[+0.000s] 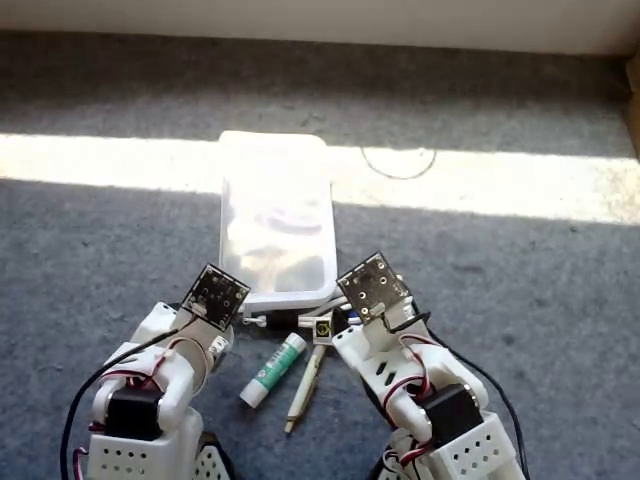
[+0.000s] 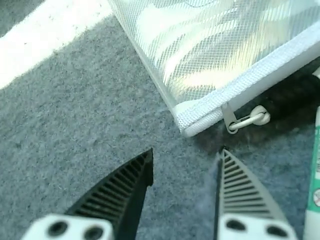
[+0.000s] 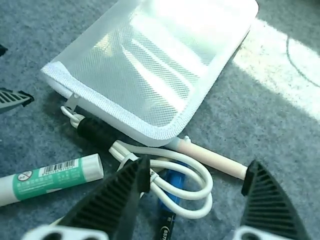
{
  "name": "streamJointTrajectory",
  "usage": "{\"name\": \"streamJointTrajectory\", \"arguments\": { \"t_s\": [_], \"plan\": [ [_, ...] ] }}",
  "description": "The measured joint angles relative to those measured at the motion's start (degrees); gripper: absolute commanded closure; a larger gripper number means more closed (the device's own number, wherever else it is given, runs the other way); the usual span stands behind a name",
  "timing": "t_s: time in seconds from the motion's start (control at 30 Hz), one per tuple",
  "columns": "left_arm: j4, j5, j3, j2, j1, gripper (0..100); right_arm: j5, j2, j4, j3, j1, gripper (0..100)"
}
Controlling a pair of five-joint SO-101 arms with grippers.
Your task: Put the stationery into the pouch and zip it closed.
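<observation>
The left gripper (image 2: pixel 186 152) is part open and the right gripper (image 3: pixel 197 167) gapes wide, both empty; the pouch (image 3: pixel 150 65) hides one end of the pen (image 3: pixel 212 159).

White mesh on grey carpet

The pouch (image 1: pixel 275 230) was translucent white with a fine grid weave. The glue stick (image 3: pixel 50 176) was green and white, the pen (image 3: pixel 210 159) cream and the cable (image 3: pixel 175 186) white. The left gripper (image 2: pixel 186 165) and right gripper (image 3: pixel 196 180) had black, ridged jaws, and the carpet (image 1: pixel 520 290) was mottled grey.
</observation>
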Motion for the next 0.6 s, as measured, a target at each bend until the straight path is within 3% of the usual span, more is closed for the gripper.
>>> {"name": "streamJointTrajectory", "arguments": {
  "t_s": [0.3, 0.6],
  "plan": [
    [-6.2, 2.6, -8.8, 25.8, 0.0, 79, 0.0, 0.0, 0.0, 0.0, 0.0, 71.4],
    [-23.9, 5.4, -14.3, 53.5, 0.0, 79, 0.0, 0.0, 0.0, 0.0, 0.0, 71.4]
  ]
}}
